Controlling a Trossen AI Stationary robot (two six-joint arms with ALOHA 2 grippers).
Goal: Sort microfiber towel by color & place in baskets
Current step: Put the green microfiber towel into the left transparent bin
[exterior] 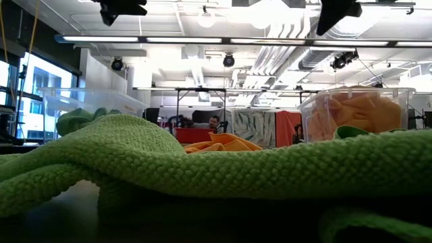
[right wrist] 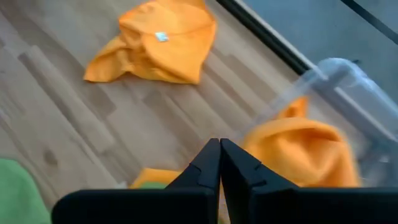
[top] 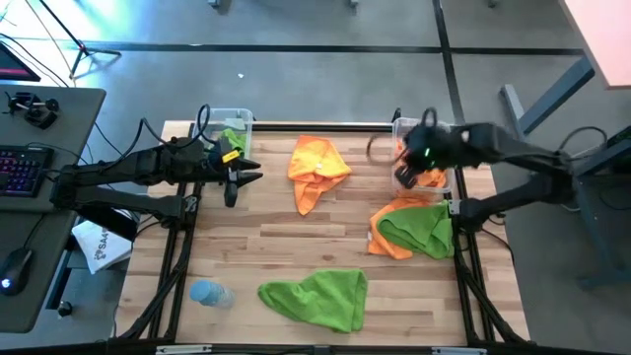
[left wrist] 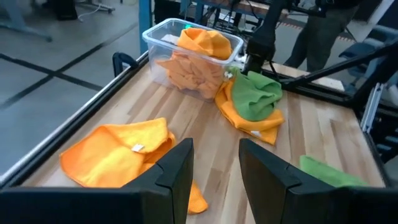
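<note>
Two clear baskets stand at the table's far edge. The left basket (top: 237, 120) holds a green towel (top: 233, 138); the right basket (top: 402, 126) holds orange towels (left wrist: 194, 56). On the table lie an orange towel (top: 317, 170), a green towel (top: 416, 229) on top of an orange one (top: 383, 240), and a green towel (top: 320, 296) near the front. My left gripper (top: 246, 177) hangs open beside the left basket. My right gripper (right wrist: 219, 146) is shut with nothing between its fingers, above the near side of the right basket.
A pale blue bottle (top: 209, 293) lies at the table's front left corner. Bare wood shows in the middle of the table between the towels. In the low view the front green towel (exterior: 202, 169) fills the foreground. A desk with a keyboard (top: 25, 168) stands left of the table.
</note>
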